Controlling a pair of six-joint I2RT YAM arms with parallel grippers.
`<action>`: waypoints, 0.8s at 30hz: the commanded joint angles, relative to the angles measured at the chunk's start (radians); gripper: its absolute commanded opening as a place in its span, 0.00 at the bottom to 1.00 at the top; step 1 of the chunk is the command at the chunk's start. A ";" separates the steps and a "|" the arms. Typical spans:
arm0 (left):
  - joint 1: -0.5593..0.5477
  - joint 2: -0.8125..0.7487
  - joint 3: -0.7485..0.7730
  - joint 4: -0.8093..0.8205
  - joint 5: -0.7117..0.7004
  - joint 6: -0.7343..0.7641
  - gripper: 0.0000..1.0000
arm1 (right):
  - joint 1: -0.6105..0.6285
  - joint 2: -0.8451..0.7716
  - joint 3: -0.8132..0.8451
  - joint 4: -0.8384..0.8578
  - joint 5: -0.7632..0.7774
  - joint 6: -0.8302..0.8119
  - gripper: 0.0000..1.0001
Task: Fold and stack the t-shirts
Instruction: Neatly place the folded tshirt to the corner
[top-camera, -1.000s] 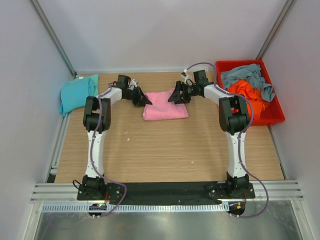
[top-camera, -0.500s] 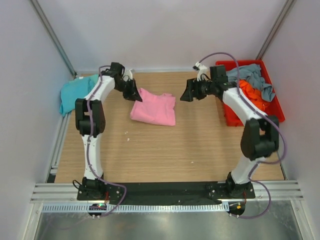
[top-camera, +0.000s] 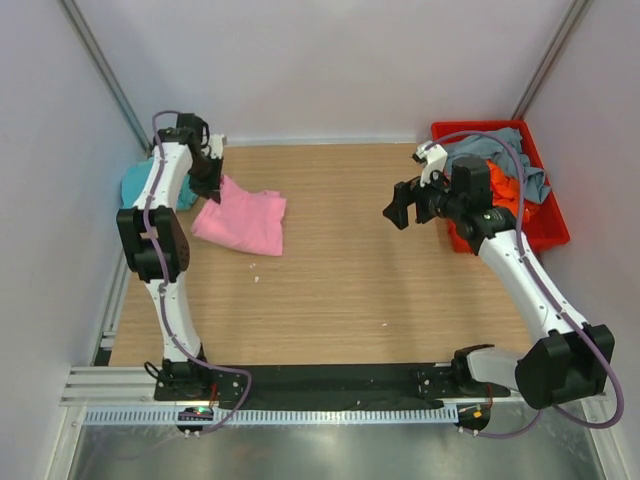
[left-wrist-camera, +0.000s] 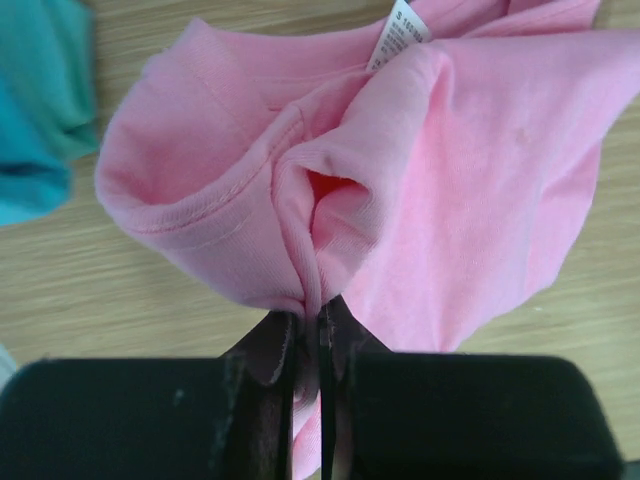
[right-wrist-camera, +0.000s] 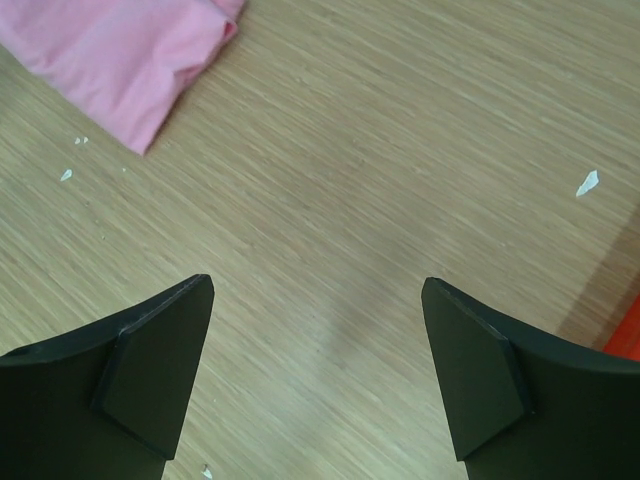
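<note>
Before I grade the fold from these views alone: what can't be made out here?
- Top view: the teal t-shirt is mostly hidden behind the left arm. The left wrist view cuts it off at the left edge.
- Top view: the right arm covers part of the orange t-shirt and the red bin.
- Left wrist view: the pink t-shirt bunches up and hides its lower layers, and the print on its label is too small to read.

Left gripper pinches pink t-shirt; right gripper spread wide.
</note>
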 joint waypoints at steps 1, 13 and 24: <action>0.061 -0.076 0.058 0.026 -0.171 0.067 0.00 | -0.007 -0.046 -0.022 0.027 0.018 -0.005 0.91; 0.112 0.046 0.391 0.049 -0.324 0.068 0.00 | -0.035 -0.095 -0.086 0.062 -0.010 0.009 0.92; 0.144 0.069 0.394 0.184 -0.404 0.029 0.00 | -0.079 -0.118 -0.111 0.074 -0.051 0.029 0.92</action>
